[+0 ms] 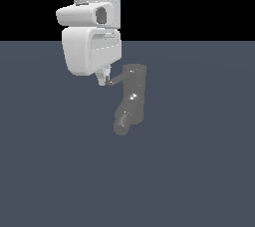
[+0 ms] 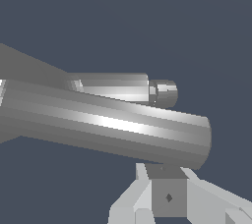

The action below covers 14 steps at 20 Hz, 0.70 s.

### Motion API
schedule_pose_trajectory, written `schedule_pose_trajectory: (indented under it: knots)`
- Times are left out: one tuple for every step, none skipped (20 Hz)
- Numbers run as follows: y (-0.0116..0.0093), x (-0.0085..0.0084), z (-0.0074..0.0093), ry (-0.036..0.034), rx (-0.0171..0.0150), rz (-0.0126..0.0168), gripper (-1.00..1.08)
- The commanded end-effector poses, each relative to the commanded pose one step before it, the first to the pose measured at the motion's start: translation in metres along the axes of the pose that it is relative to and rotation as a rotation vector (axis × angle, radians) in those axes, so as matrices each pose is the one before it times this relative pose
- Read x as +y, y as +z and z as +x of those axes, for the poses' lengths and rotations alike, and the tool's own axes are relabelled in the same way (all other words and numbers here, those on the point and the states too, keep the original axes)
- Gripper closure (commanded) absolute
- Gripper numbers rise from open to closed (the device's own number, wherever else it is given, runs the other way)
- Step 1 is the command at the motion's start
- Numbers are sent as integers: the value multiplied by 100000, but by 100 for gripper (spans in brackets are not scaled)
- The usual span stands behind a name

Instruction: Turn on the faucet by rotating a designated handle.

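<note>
The faucet (image 1: 135, 90) is small, dark grey and glossy, standing upright on the floor with its stubby spout (image 1: 123, 121) angled down toward the exterior view's left. The handle (image 1: 115, 78) is a thin rod sticking out from the cap toward the exterior view's left. My gripper (image 1: 103, 79) hangs from the white arm with its fingertips at the rod's free end, touching or almost touching it. The fingers look closed together and hold nothing. In the wrist view the handle (image 2: 113, 127) fills the middle as a thick bar, with the gripper (image 2: 168, 191) just beside its end and the spout (image 2: 123, 88) behind it.
The flat dark blue-grey floor (image 1: 199, 171) stretches all around the faucet. The white arm's bulky wrist (image 1: 92, 52) hangs above and to the exterior view's left of the faucet cap. Black background lies beyond the floor's far edge.
</note>
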State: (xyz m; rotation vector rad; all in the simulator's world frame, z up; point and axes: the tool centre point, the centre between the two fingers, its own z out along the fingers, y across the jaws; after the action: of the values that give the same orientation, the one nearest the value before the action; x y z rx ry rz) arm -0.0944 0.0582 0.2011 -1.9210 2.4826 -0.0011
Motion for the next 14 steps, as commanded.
schedule_pose_trajectory:
  knots:
    - [-10, -24, 908, 230, 22, -28, 108]
    - [-5, -1, 493, 0, 0, 0, 108]
    - [11, -13, 508, 33, 15, -32, 108]
    - [-5, -1, 500, 0, 0, 0, 108]
    - [-5, -2, 504, 0, 0, 0, 108]
    - [-5, -2, 507, 0, 0, 0, 108]
    - [18, -18, 526, 46, 25, -45, 108]
    - [-6, -2, 515, 0, 0, 0, 108]
    - [-6, -3, 518, 0, 0, 0, 108]
    - [-6, -3, 522, 0, 0, 0, 108]
    - [-6, -3, 525, 0, 0, 0, 108]
    - [10, -13, 538, 31, 22, -31, 108]
    - [-6, -4, 532, 0, 0, 0, 108]
    - [-6, -5, 535, 0, 0, 0, 108]
